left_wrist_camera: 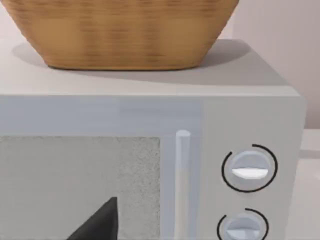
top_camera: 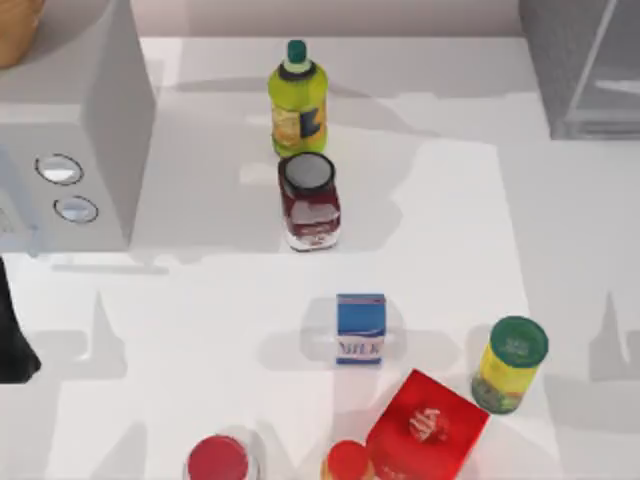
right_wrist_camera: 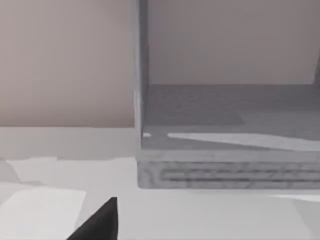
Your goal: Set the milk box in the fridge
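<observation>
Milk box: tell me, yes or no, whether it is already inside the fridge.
No: in the top view the milk box stands upright on the table, apart from the fridge at the far right corner.

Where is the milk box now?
In the top view, the milk box stands upright near the table's middle, just above the red box, left of the green-lidded can.

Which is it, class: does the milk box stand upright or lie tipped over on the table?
Upright. The top view shows the milk box standing on the table, blue top uppermost, its MILK lettering on the white band below.
</observation>
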{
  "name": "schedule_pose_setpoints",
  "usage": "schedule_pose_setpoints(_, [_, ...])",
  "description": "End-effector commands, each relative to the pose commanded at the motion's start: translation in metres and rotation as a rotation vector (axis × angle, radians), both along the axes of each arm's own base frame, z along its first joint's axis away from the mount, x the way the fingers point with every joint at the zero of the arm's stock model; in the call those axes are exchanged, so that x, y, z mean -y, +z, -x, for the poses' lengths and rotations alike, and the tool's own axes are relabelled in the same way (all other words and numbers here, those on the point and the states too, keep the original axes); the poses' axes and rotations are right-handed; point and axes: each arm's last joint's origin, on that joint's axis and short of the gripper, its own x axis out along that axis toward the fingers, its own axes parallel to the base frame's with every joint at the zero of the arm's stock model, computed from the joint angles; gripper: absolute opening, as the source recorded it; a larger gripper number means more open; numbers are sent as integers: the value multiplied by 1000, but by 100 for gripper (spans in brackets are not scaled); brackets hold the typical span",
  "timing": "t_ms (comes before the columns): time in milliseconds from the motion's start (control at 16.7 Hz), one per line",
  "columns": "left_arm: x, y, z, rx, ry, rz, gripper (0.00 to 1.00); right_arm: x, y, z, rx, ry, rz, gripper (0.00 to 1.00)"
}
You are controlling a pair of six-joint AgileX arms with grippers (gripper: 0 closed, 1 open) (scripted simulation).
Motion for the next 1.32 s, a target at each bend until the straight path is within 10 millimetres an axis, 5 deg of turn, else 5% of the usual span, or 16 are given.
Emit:
schedule_pose_setpoints(360, [0, 0, 0, 0, 0, 0, 100, -10, 19, -2, -44, 49, -87, 100])
schedule_pose_setpoints(660, [0, 0, 0, 0, 0, 0, 100, -50, 57, -22, -263, 138, -257, 100])
schedule_pose_setpoints(960, [0, 0, 0, 0, 0, 0, 100, -142, 64, -63, -554, 131, -257, 100])
schedule_pose_setpoints(1320, [0, 0, 0, 0, 0, 0, 100, -268, 3, -70, -698, 86, -93, 100])
